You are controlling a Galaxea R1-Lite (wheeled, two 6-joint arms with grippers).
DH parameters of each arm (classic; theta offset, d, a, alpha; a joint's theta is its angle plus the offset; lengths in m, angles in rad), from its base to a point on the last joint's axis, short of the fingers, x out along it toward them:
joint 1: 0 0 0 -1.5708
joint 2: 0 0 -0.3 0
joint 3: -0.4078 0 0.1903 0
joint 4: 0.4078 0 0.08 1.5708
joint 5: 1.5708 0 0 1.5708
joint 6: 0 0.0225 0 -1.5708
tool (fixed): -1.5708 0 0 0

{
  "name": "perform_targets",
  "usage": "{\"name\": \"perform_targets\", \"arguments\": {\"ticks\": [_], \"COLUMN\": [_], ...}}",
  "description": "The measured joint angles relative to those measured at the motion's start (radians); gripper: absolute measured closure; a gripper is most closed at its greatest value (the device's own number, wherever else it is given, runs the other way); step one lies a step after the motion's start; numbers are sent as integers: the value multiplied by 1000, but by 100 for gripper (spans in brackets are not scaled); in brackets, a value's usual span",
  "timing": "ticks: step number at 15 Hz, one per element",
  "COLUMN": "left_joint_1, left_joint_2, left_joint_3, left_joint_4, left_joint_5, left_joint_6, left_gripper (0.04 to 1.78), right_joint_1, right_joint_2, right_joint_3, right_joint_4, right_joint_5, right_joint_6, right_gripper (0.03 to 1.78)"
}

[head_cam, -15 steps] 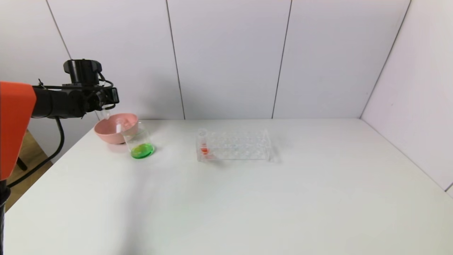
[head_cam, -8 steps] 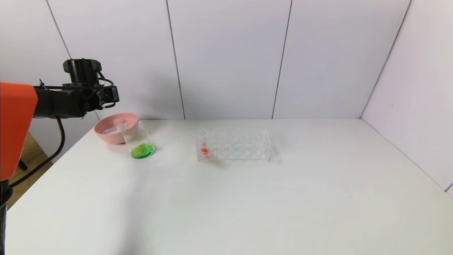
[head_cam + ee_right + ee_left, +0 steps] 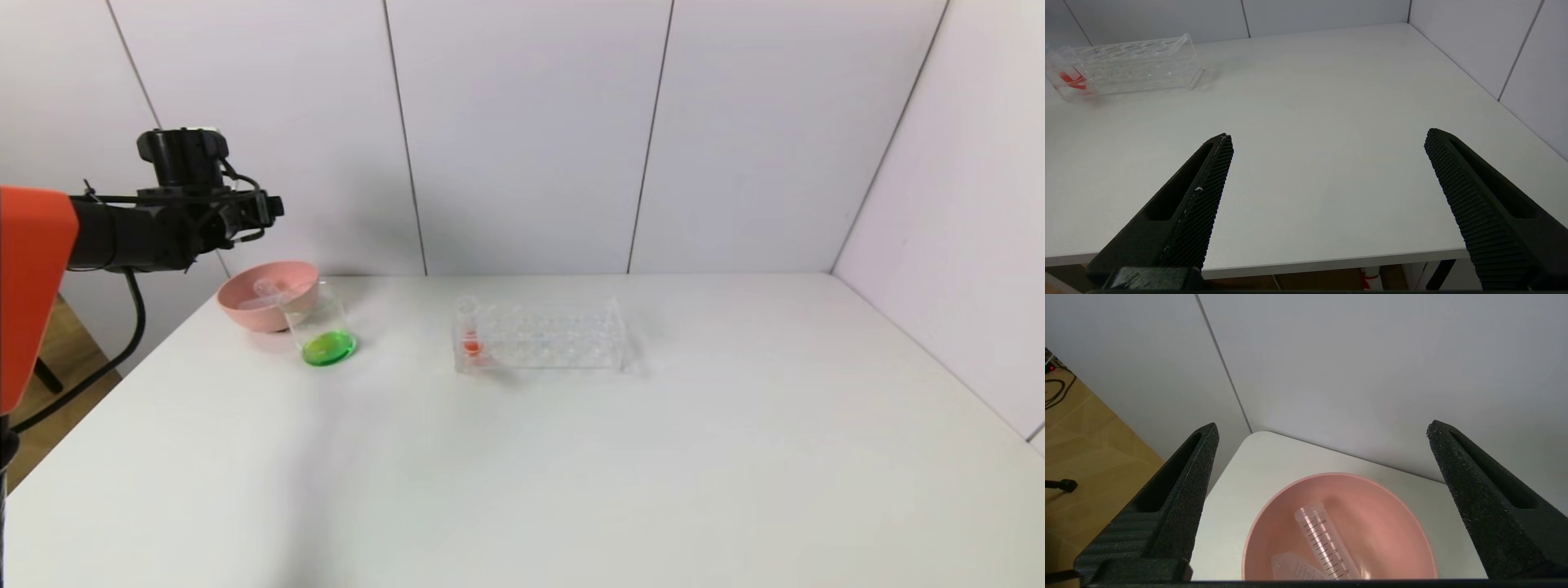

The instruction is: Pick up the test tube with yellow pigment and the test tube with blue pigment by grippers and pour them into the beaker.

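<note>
My left gripper (image 3: pixel 269 209) (image 3: pixel 1323 428) hangs open and empty above the pink bowl (image 3: pixel 245 309) (image 3: pixel 1392 539) at the table's far left. Two empty clear graduated tubes (image 3: pixel 1325 543) (image 3: pixel 1294 568) lie in the bowl; one shows in the head view (image 3: pixel 265 287). No tube with yellow or blue liquid is in view. The beaker (image 3: pixel 320 322) stands beside the bowl and holds green liquid (image 3: pixel 329 349). My right gripper (image 3: pixel 1329 136) is open and empty over the table's front edge, out of the head view.
A clear plastic tube rack (image 3: pixel 547 335) (image 3: pixel 1126 67) stands mid-table with one red-liquid tube (image 3: pixel 469 331) at its left end. White wall panels close the back and right. The table's left edge is by the bowl.
The left gripper let go of an empty tube, which dropped into the pink bowl beside the other one. The gripper then rose a little.
</note>
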Motion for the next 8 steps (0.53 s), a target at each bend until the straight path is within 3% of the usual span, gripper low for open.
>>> {"name": "perform_targets", "arguments": {"ticks": [4, 8], "left_joint_1": [-1, -11], "left_joint_2": [-187, -552], "left_joint_3": [145, 438], "left_joint_4": [-6, 7], "left_joint_5": [1, -8], "left_joint_6": [14, 36], "left_gripper": [4, 4], "right_joint_1": [0, 0], "right_joint_2": [0, 0], "right_joint_3": [0, 0], "right_joint_4": [0, 0], "right_joint_5": [0, 0], "right_joint_6": [0, 0], "right_gripper": [10, 10]}}
